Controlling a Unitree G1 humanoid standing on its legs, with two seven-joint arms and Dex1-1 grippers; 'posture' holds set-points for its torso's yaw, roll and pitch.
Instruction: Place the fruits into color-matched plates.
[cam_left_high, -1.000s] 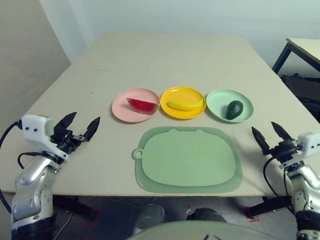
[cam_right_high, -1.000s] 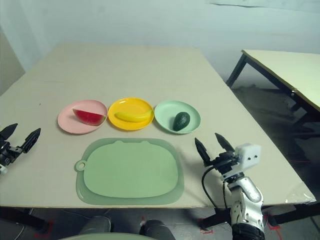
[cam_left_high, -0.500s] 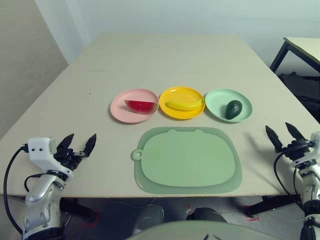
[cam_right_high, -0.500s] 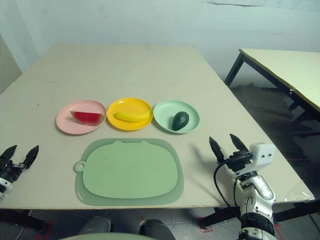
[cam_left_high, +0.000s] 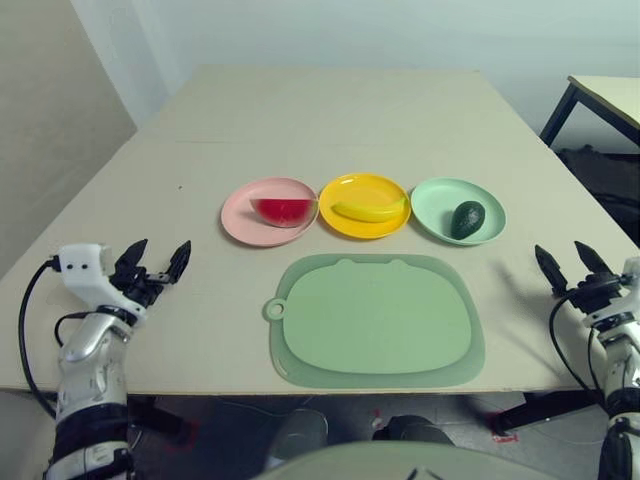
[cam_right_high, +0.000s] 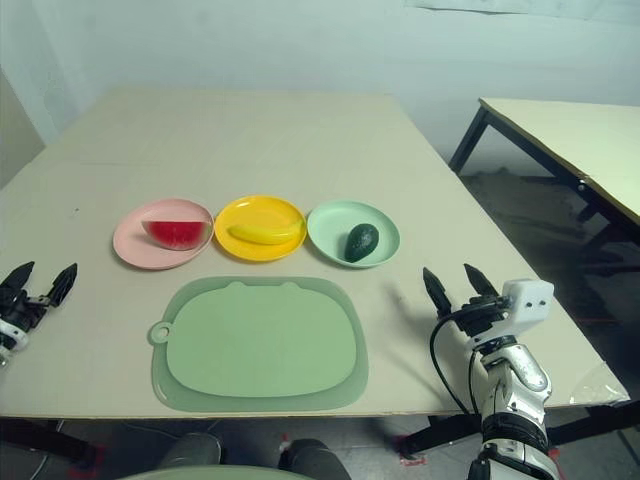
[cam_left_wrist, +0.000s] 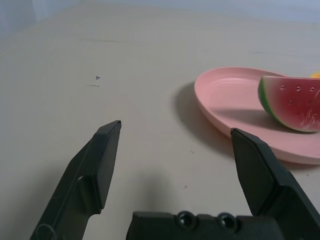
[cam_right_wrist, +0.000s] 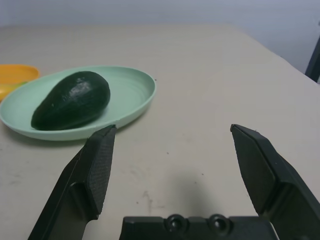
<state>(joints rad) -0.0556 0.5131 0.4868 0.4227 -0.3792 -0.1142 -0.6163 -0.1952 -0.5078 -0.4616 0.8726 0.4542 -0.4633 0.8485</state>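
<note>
Both grippers spread wide and empty, fruits on matching plates

Left gripper and right gripper hover low at the table's side edges, touching nothing; watermelon wedge in pink plate, banana in yellow plate, avocado in mint plate, behind the green mat

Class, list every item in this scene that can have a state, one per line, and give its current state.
watermelon wedge: lying in the pink plate
banana: lying in the yellow plate
avocado: lying in the mint green plate
green mat: flat on the table, nothing on it
left gripper: jaws open, holding nothing
right gripper: jaws open, holding nothing
</note>
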